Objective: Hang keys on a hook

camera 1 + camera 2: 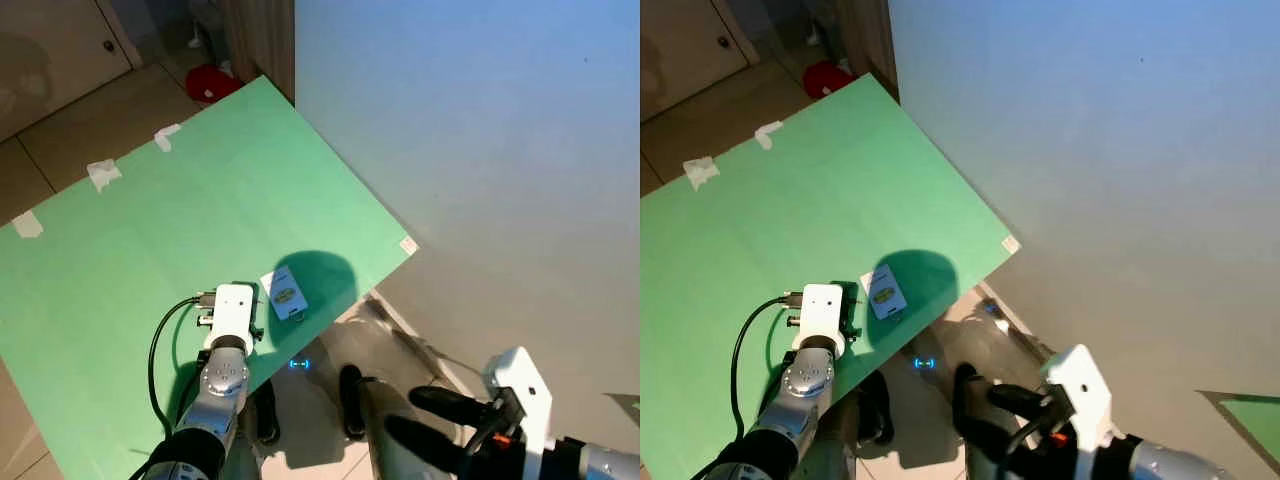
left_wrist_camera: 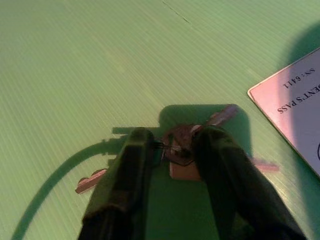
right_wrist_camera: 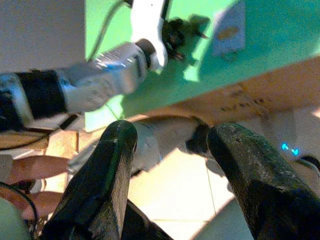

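A small bunch of keys (image 2: pixel 181 150) lies flat on a green board (image 1: pixel 200 200), beside a white card (image 1: pixel 285 293) with a yellow oval mark. My left gripper (image 2: pixel 172 142) is down on the board, its two black fingers (image 2: pixel 132 165) pressed against either side of the key heads; key blades stick out past both fingers. In the eye views the white wrist housing (image 1: pixel 232 308) hides the keys. My right gripper (image 1: pixel 410 415) hangs open low at the right, off the board's edge and over the tiled floor, holding nothing.
A plain pale wall (image 1: pixel 480 150) rises right of the board's slanted edge. Bits of white tape (image 1: pixel 103 174) are stuck to the board's far side. A red object (image 1: pixel 210 82) lies on the floor beyond the far corner, near a wooden cabinet (image 1: pixel 60 50).
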`<state>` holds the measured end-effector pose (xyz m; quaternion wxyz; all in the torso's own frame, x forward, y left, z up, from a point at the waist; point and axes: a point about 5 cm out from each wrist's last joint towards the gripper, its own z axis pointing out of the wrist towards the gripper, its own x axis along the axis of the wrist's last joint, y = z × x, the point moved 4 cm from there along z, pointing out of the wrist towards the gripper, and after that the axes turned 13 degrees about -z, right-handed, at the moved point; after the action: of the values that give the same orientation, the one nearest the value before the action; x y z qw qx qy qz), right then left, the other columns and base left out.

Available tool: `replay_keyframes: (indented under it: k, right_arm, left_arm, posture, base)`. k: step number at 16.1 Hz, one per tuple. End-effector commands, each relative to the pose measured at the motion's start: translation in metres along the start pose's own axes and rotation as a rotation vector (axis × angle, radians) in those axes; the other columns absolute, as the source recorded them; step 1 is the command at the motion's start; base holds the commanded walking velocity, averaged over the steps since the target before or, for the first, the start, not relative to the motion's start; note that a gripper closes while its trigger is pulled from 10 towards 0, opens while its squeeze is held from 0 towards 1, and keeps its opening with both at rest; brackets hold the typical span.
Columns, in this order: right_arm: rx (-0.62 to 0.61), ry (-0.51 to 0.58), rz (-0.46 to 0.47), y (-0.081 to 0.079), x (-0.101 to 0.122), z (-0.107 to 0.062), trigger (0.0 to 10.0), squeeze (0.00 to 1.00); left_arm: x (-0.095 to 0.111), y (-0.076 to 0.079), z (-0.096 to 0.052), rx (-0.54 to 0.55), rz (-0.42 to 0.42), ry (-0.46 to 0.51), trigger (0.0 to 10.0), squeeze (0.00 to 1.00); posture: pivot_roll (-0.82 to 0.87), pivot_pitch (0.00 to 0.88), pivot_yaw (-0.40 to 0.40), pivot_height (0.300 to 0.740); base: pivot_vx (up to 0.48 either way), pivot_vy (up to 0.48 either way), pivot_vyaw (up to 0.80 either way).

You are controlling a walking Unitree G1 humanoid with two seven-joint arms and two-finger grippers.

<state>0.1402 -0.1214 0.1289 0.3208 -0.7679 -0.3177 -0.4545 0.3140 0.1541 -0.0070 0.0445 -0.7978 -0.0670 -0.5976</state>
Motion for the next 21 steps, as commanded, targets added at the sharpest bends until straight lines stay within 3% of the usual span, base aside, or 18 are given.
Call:
replay_keyframes:
  k: [1,6,9,11,12,13,14,16,17,18,19,20,21]
  right_arm:
    - [0.01,-0.012,0.013,-0.008,0.0,0.0,10.0,0.0]
    - [0.03,0.043,0.03,-0.054,0.023,0.042,10.0,0.0]
    - [0.042,0.079,0.044,-0.082,0.047,0.074,10.0,0.0]
    - [0.048,0.075,0.071,-0.102,0.066,0.109,10.0,0.0]
    - [0.056,0.044,0.07,-0.135,0.093,0.148,10.0,0.0]
    - [0.059,0.035,0.071,-0.142,0.097,0.156,10.0,0.0]
    - [0.066,0.008,0.07,-0.162,0.104,0.177,10.0,0.0]
    - [0.061,0.0,0.06,-0.176,0.116,0.196,10.0,0.0]
    - [-0.003,0.0,0.016,-0.178,0.126,0.216,10.0,0.0]
    - [-0.047,0.002,0.002,-0.175,0.129,0.223,10.0,0.0]
    - [-0.246,0.046,0.11,0.012,0.066,0.143,10.0,0.0]
    - [-0.369,0.096,-0.012,0.078,0.053,0.067,10.0,0.0]
    - [-0.402,0.097,-0.017,0.092,0.041,0.063,10.0,0.0]
  left_arm:
    - [-0.032,-0.004,-0.012,0.007,-0.003,-0.124,0.0,0.0]
    - [-0.007,0.002,-0.008,-0.041,-0.019,0.0,0.0,0.0]
    - [0.03,0.013,-0.009,-0.083,-0.061,0.142,0.0,0.0]
    - [0.046,0.017,-0.011,-0.105,-0.071,0.193,0.0,0.0]
    - [0.063,0.019,-0.013,-0.125,-0.073,0.243,0.0,0.0]
    - [0.067,0.018,-0.013,-0.125,-0.073,0.25,0.0,0.0]
    - [0.074,0.019,-0.013,-0.131,-0.054,0.267,0.0,0.0]
    - [0.078,0.021,-0.015,-0.152,-0.035,0.268,0.0,0.0]
    - [0.082,0.023,-0.019,-0.189,-0.008,0.273,0.0,0.0]
    - [0.083,0.022,-0.02,-0.199,-0.002,0.271,0.0,0.0]
    - [0.087,0.02,-0.025,-0.233,0.021,0.274,0.0,0.0]
    - [0.092,0.018,-0.027,-0.254,0.037,0.28,0.0,0.0]
    - [0.095,0.016,-0.028,-0.255,0.039,0.284,0.0,0.0]
  posture:
    - [-0.42,0.386,-0.076,0.74]
    - [-0.42,0.385,-0.074,0.74]
    - [-0.41,0.382,-0.073,0.74]
    - [-0.4,0.381,-0.072,0.74]
    - [-0.4,0.376,-0.069,0.74]
    - [-0.39,0.376,-0.069,0.74]
    - [-0.38,0.368,-0.062,0.74]
    - [-0.36,0.353,-0.048,0.74]
    - [-0.34,0.336,-0.032,0.74]
    - [-0.32,0.319,-0.019,0.74]
    - [-0.28,0.285,0.005,0.74]
    - [-0.27,0.269,0.014,0.74]
    - [-0.26,0.261,0.018,0.74]
  base:
    - [0.0,0.0,0.0]
    - [0.0,0.0,0.0]
    - [0.0,0.0,0.0]
    - [0.0,0.0,0.0]
    - [0.0,0.0,0.0]
    - [0.0,0.0,0.0]
    - [0.0,0.0,0.0]
    - [0.0,0.0,0.0]
    - [0.0,0.0,0.0]
    - [0.0,0.0,0.0]
    - [0.0,0.0,0.0]
    - [0.0,0.0,0.0]
    - [0.0,0.0,0.0]
